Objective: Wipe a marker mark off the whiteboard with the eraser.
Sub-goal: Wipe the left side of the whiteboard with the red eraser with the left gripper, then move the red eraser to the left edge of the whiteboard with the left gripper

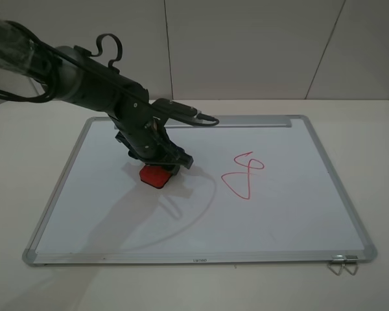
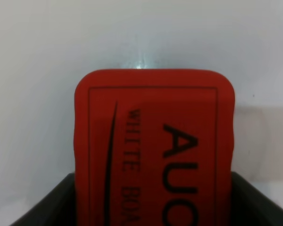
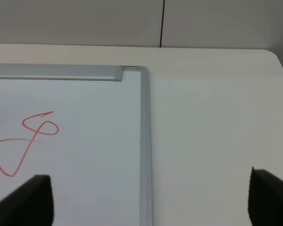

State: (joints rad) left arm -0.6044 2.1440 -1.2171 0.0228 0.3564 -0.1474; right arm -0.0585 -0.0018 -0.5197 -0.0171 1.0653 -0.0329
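The red eraser (image 1: 155, 177) rests flat on the whiteboard (image 1: 279, 214), left of centre. My left gripper (image 1: 157, 166) is shut on it from above. In the left wrist view the eraser (image 2: 153, 146) fills the middle, black lettering up, between the dark fingers (image 2: 47, 209), with bare board (image 2: 37, 70) beyond it. My right gripper (image 3: 151, 202) is open and empty, above the board's right edge (image 3: 145, 141); the exterior high view does not show it. The triangle-shaped marker mark is not in view. A red looped figure-8 scribble (image 1: 246, 175) lies right of the eraser.
The figure-8 scribble (image 3: 37, 134) also shows in the right wrist view. A grey tray strip (image 1: 246, 121) runs along the board's far edge. A metal clip (image 1: 342, 264) sits at the near right corner. The white table (image 1: 376, 129) surrounds the board; a wall stands behind.
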